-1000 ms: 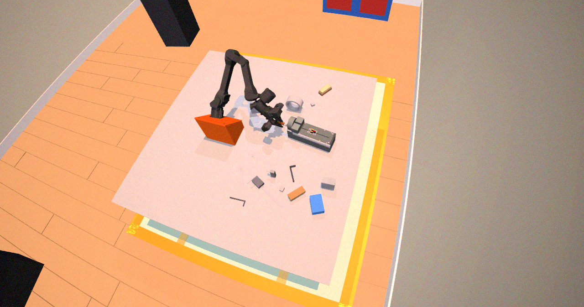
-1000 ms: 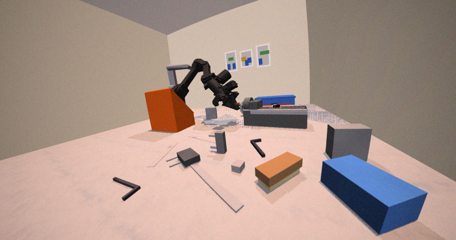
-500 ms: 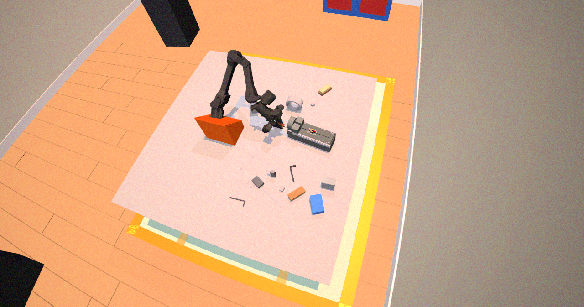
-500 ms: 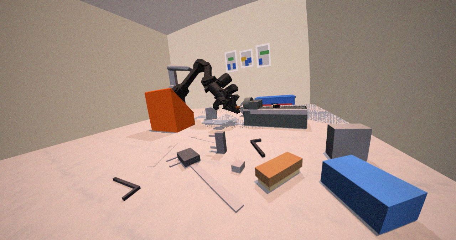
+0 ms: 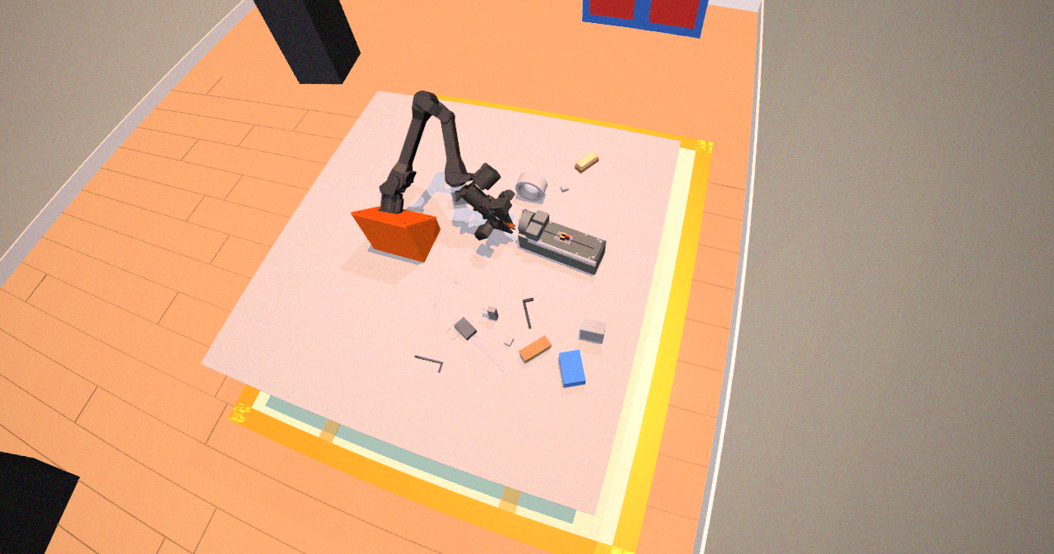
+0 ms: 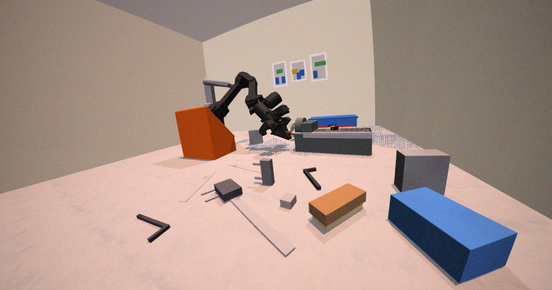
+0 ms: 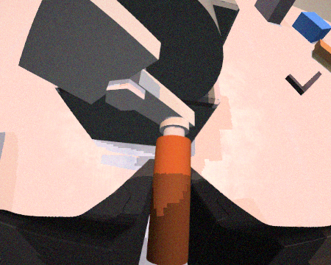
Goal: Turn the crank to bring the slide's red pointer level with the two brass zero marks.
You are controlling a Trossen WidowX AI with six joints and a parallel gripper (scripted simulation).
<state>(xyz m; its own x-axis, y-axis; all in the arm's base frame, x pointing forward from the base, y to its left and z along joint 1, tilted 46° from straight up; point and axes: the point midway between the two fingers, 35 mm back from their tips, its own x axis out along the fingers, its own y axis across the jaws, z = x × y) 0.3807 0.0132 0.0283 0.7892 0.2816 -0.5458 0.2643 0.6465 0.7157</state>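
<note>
The top view looks steeply down from high over the table (image 5: 353, 314) (image 6: 115, 226); the exterior looks low across it, close to its objects; the wrist looks closely past the gripper (image 5: 511, 226) (image 6: 290, 135) (image 7: 171, 206) toward the crank (image 7: 162, 97). All share the blue block (image 5: 571, 369) (image 6: 447, 226) (image 7: 311, 26).

Blue block (image 5: 571, 369) (image 6: 449, 226) (image 7: 311, 26) near a seemingly orange brush (image 5: 534, 349) (image 6: 337, 204) (image 7: 328, 55)

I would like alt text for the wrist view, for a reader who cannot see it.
A black gripper is shut on the orange handle of a grey crank. At the upper right, a blue block, an orange block and a black L-shaped bar lie on a pale surface.
</note>
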